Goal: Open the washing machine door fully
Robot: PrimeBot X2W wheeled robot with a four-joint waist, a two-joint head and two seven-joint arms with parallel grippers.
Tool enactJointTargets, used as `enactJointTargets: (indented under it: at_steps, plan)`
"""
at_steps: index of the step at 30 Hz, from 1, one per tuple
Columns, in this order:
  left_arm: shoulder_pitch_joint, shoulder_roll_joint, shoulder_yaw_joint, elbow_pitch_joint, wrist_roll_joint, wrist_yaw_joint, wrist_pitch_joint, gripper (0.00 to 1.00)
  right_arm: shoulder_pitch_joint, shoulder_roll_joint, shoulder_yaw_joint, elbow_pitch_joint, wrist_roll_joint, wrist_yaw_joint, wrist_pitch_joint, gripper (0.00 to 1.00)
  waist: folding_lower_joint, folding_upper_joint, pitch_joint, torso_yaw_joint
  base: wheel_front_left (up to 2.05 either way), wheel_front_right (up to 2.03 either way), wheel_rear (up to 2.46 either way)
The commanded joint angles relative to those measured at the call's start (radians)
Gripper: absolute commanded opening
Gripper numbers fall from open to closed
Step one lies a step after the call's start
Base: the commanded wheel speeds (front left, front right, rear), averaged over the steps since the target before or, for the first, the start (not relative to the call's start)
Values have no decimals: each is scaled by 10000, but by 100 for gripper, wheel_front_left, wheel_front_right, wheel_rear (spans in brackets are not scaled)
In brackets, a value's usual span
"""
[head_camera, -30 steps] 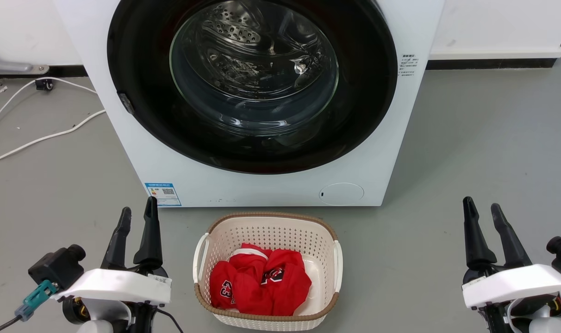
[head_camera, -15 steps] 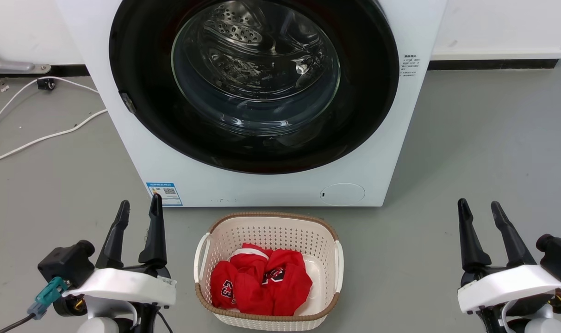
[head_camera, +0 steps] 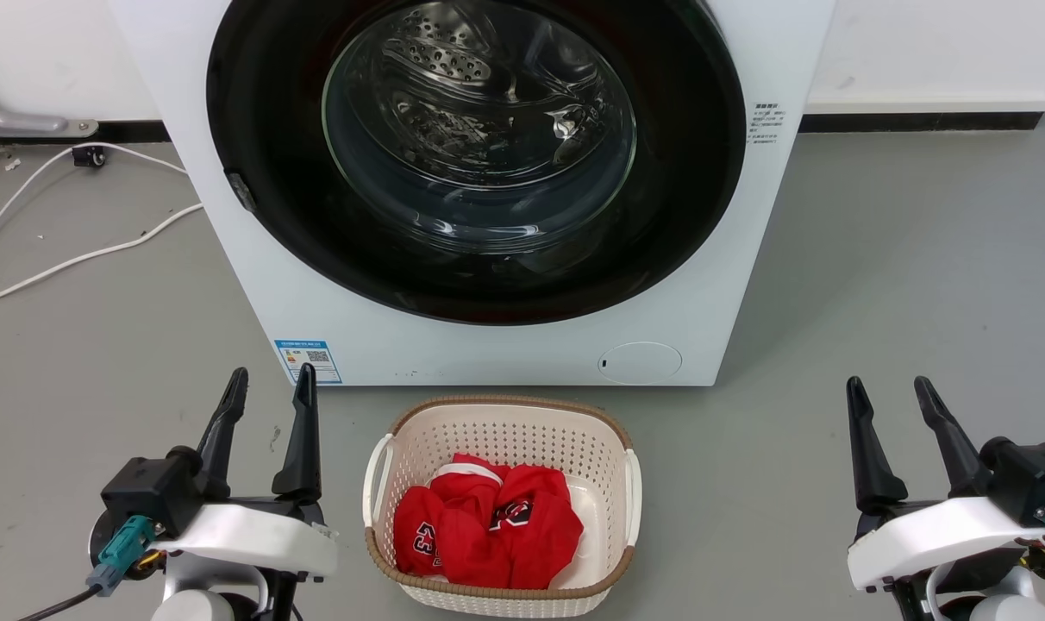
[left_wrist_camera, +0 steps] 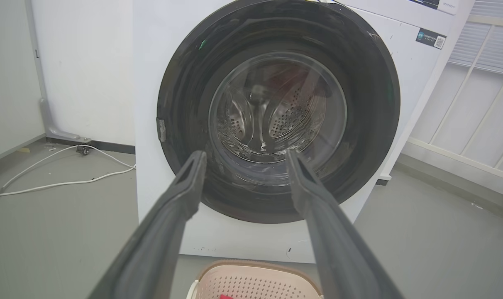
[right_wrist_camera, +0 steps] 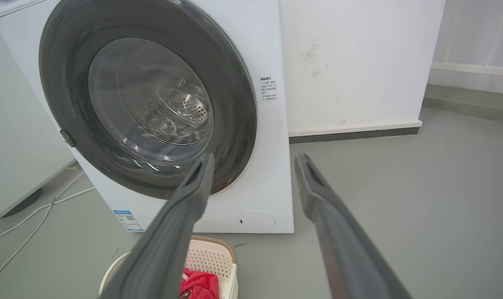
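Observation:
The washing machine door (head_camera: 686, 172) is a big glossy black disc with a clear glass bowl centre, lying flat against the white machine front (head_camera: 488, 349); it also faces me in the left wrist view (left_wrist_camera: 185, 95) and the right wrist view (right_wrist_camera: 235, 104). A small latch tab (head_camera: 240, 191) sits on its left rim. My left gripper (head_camera: 271, 384) stands open at the lower left, well short of the machine. At the lower right my right gripper (head_camera: 889, 392) is open too, off to the machine's right side. Neither touches anything.
A cream basket (head_camera: 384, 448) holding red clothes (head_camera: 488, 530) stands on the grey floor right before the machine, between the two arms. White cables (head_camera: 83, 254) trail on the floor at the left. A small round white flap (head_camera: 640, 362) sits low on the machine front.
The left gripper has drifted right and a little up in the head view; the right gripper has edged left and down. The door has not moved.

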Motion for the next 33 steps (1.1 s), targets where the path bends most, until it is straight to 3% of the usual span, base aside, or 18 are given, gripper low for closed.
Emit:
enactJointTargets:
  at_steps: [1, 33]
  plan:
    - [-118, 58, -7, -68, 161, -21, -76, 100, 46, 4, 10, -114, -193, 18, -20, 100, -1, 0, 2, 2, 0, 0, 0]
    - [-66, -45, -26, 138, 2251, -29, -688, 100, 169, 19, 94, -158, -2169, 11, -324, 100, -1, 0, -15, 63, 0, 0, 0]
